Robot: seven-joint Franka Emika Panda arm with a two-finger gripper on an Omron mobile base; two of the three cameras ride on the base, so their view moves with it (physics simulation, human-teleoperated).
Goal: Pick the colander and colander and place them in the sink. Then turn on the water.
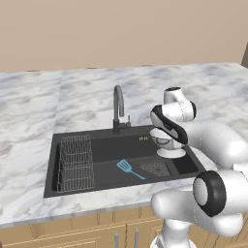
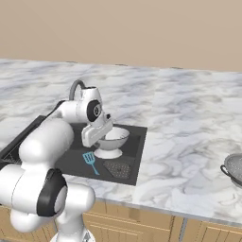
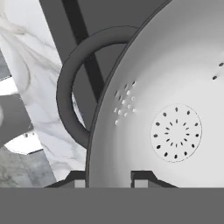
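Observation:
My gripper (image 2: 104, 135) is shut on the rim of the whitish colander (image 2: 112, 139), which is held upright above the black sink (image 2: 133, 156) at its right end. From the left base view the colander (image 1: 169, 147) is partly behind my hand, its base ring well above the sink (image 1: 54, 164) floor, not touching it. In the hand view the gripper (image 3: 109, 179) straddles the rim of the perforated colander (image 3: 175, 131). The darker grey colander (image 2: 234, 169) rests on the counter far right. The water is out of view.
A gooseneck tap (image 1: 117, 104) stands behind the basin. A wire dish rack (image 1: 76, 162) takes the sink's left part. A blue spatula (image 1: 130, 168) and a drain strainer (image 1: 155, 168) lie on the sink floor near the colander. Marble counter (image 1: 97, 92) surrounds everything.

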